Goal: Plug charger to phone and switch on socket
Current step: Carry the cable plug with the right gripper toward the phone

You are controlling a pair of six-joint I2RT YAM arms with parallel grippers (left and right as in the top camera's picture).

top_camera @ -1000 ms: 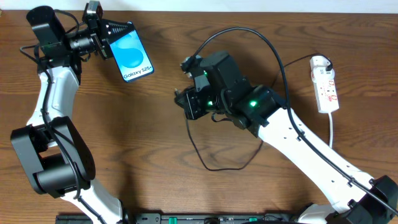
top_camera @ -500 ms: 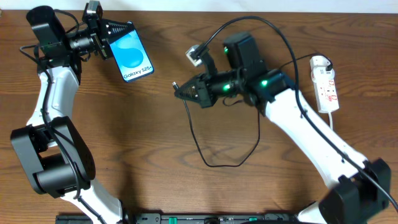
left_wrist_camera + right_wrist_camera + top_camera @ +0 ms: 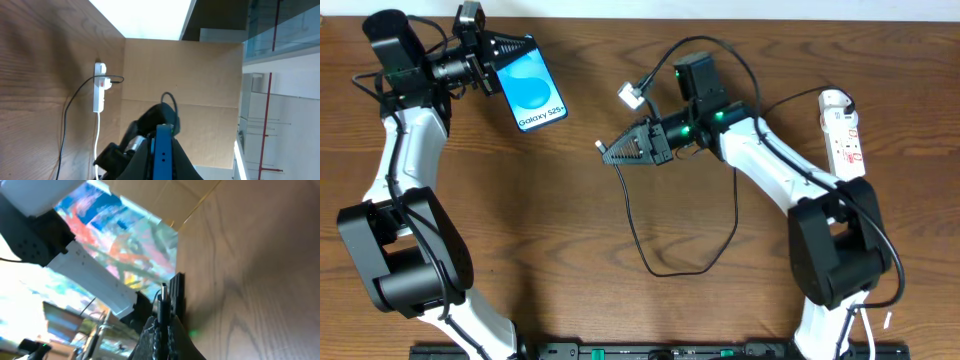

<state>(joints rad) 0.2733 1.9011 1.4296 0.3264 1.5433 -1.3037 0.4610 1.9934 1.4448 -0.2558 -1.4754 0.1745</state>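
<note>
My left gripper [image 3: 498,62] is shut on the phone [image 3: 530,84], whose blue "Galaxy S25" screen faces up at the upper left; in the left wrist view the phone's blue edge [image 3: 163,152] stands between the fingers. My right gripper [image 3: 612,153] is shut on the charger's black plug [image 3: 163,305], its tip pointing left toward the phone, with a gap between them. The black cable [image 3: 665,262] loops down over the table and runs round to the white socket [image 3: 843,133] at the right edge, also in the left wrist view [image 3: 99,94].
The socket's white cord [image 3: 853,212] trails down the right side. A cardboard wall [image 3: 180,70] stands beyond the table's far end. The right arm [image 3: 770,170] stretches across the table's middle right.
My right gripper has turned and moved a little, its fingers now stretched out level and pointing left with the plug. The left gripper and phone have not moved.
</note>
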